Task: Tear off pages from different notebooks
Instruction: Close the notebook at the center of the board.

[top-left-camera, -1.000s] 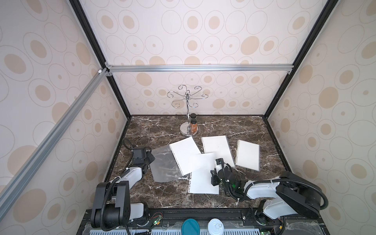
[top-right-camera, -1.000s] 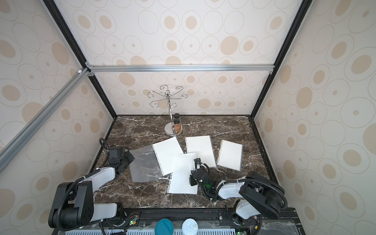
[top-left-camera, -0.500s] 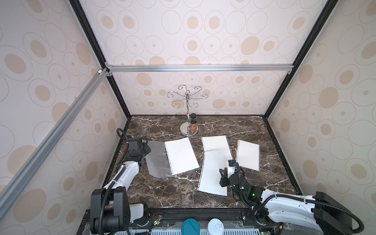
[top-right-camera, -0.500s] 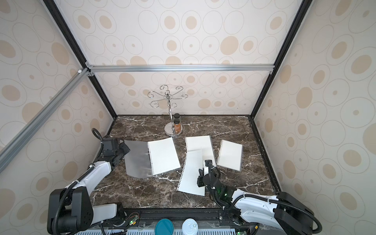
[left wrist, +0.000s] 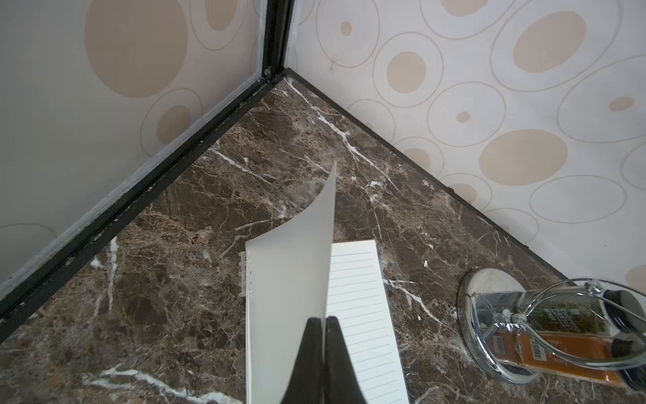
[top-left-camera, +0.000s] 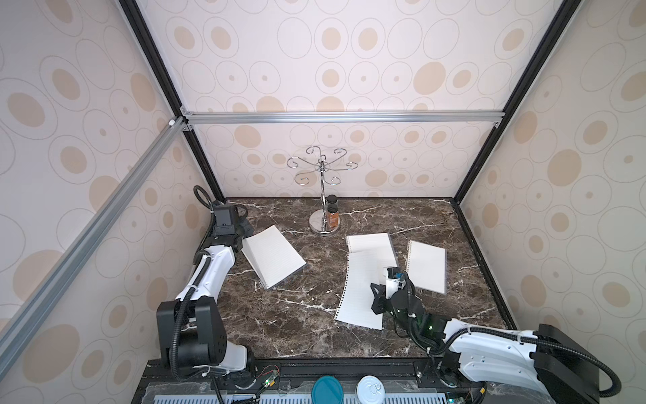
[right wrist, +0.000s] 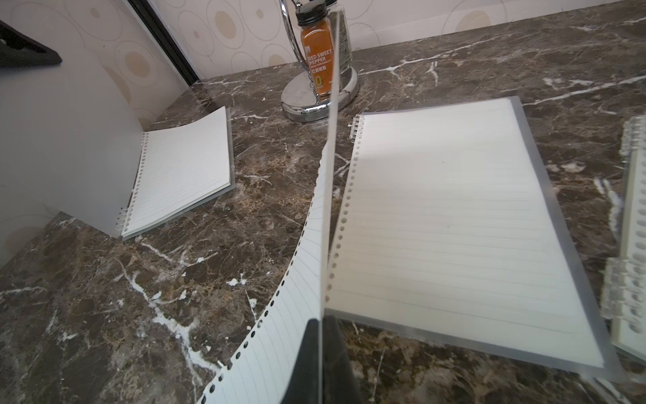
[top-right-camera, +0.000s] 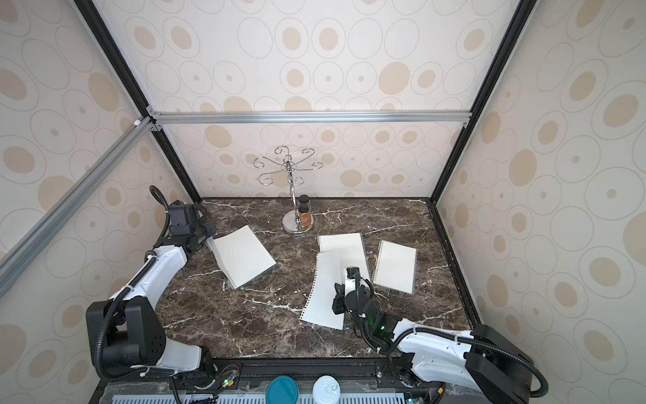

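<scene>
Three spiral-bound notebooks lie on the marble: a left notebook [top-left-camera: 274, 260], a middle notebook [top-left-camera: 370, 243] and a right notebook [top-left-camera: 427, 266]. My left gripper [left wrist: 325, 320] is shut on the left notebook's translucent grey cover [left wrist: 293, 266], which stands up off its lined pages [left wrist: 356, 290]. My right gripper [right wrist: 320, 321] is shut on the edge of a loose page [right wrist: 297, 314] with punched holes. That page [top-left-camera: 360, 290] hangs curved just in front of the middle notebook [right wrist: 447, 227], clear of any coil.
A chrome hook stand [top-left-camera: 323, 224] with spice bottles [top-left-camera: 332, 217] at its foot sits at the back centre. Patterned walls close in the table on three sides; the left gripper [top-left-camera: 242, 238] is near the left wall. Two round lids [top-left-camera: 327, 391] rest beyond the front edge.
The page has been lifted higher in the right gripper. The left gripper pulled the cover back and up, turning the notebook towards the left wall.
</scene>
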Controlling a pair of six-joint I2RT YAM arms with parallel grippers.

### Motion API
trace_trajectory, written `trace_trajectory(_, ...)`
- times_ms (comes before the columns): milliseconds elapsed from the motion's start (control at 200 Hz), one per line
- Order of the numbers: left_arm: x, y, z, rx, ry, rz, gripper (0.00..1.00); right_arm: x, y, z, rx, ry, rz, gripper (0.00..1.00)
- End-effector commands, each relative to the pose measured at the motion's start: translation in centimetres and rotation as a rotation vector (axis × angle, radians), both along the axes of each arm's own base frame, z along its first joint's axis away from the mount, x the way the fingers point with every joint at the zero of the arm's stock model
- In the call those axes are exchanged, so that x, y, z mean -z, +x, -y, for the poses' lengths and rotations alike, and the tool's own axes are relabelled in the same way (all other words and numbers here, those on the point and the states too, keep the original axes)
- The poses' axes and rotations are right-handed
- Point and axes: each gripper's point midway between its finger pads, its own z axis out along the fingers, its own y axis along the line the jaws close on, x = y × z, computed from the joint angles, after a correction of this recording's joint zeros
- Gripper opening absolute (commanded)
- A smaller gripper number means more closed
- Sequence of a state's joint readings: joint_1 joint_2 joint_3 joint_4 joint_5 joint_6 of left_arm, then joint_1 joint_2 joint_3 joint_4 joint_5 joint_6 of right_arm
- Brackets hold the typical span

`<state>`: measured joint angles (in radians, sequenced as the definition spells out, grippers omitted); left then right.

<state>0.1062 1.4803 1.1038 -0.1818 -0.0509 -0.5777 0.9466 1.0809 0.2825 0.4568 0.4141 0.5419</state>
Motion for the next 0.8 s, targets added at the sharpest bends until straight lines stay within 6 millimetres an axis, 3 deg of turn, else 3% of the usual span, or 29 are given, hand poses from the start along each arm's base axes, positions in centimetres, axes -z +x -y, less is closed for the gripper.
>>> trace_trajectory(0, 2.0, 1.7, 0.5, 0.037, -0.004, -0.051, 0.00, -0.7, 0.4, -1.3, -0.019, 0.060, -0.009, 0.00)
trace_trajectory(125, 5.8, 3.4, 0.7, 0.040, -0.025, -0.120, 0.00, -0.3, 0.5, -2.1, -0.036, 0.072, -0.026, 0.00)
trace_trajectory(260, 7.8, 5.9, 1.7, 0.065, -0.067, -0.129, 0.00, 0.0, 0.5, -2.9, -0.060, 0.074, -0.044, 0.00)
trace_trajectory(490, 8.7, 9.5, 4.8, 0.124, -0.075, -0.130, 0.00, 0.4, 0.5, -3.3, -0.068, 0.073, -0.061, 0.00)
trace_trajectory(795, 9.2, 11.6, 10.3, 0.247, -0.016, -0.158, 0.00, 0.2, 0.3, -4.5, -0.121, 0.095, -0.069, 0.00)
